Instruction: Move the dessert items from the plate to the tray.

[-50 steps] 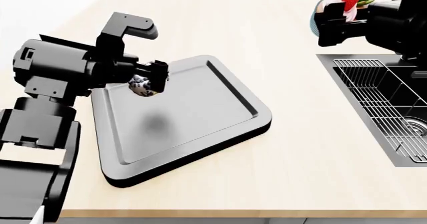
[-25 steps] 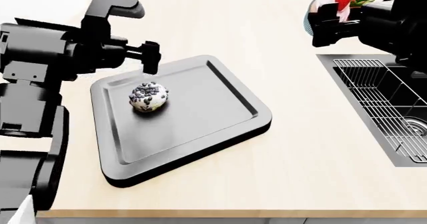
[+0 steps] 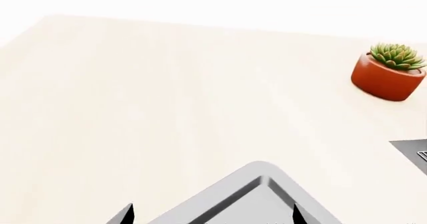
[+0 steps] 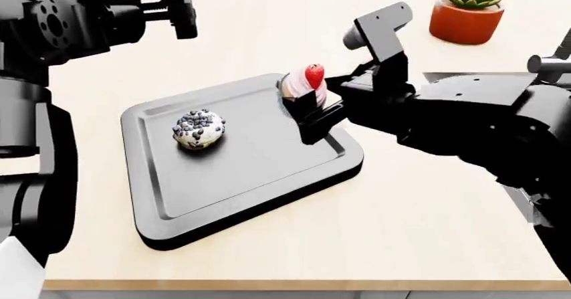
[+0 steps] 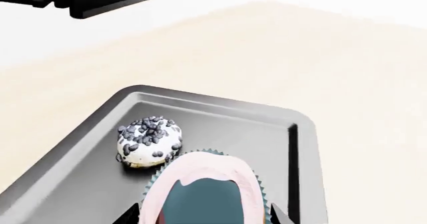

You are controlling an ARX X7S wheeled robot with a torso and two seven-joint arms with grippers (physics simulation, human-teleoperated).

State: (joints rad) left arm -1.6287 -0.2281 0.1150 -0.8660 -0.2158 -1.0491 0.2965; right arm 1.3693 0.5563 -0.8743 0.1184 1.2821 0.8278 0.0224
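Note:
The white-iced doughnut [image 4: 198, 129] with dark chips lies alone on the left half of the dark tray [image 4: 267, 178]; it also shows in the right wrist view as the doughnut [image 5: 148, 141] on the tray [image 5: 267, 129]. My right gripper [image 4: 312, 108] is shut on the cupcake [image 4: 306, 88], pink frosting and red strawberry up, just above the tray's far right part. In the right wrist view the cupcake [image 5: 203, 189] fills the gripper [image 5: 200, 216]. My left gripper [image 4: 183, 13] is open and raised beyond the tray's far left; its view shows the gripper [image 3: 212, 215] empty above a tray corner [image 3: 263, 184]. The plate is out of view.
A succulent in an orange pot [image 4: 466, 11] stands at the far right of the wooden counter [image 4: 419, 232]; it shows in the left wrist view too, as the pot [image 3: 387, 73]. My right arm covers the sink area. A sink corner [image 3: 412, 151] peeks in.
My left gripper let go of the doughnut on the tray and rose away to the far left. My right arm carried the cupcake from the far right to above the tray.

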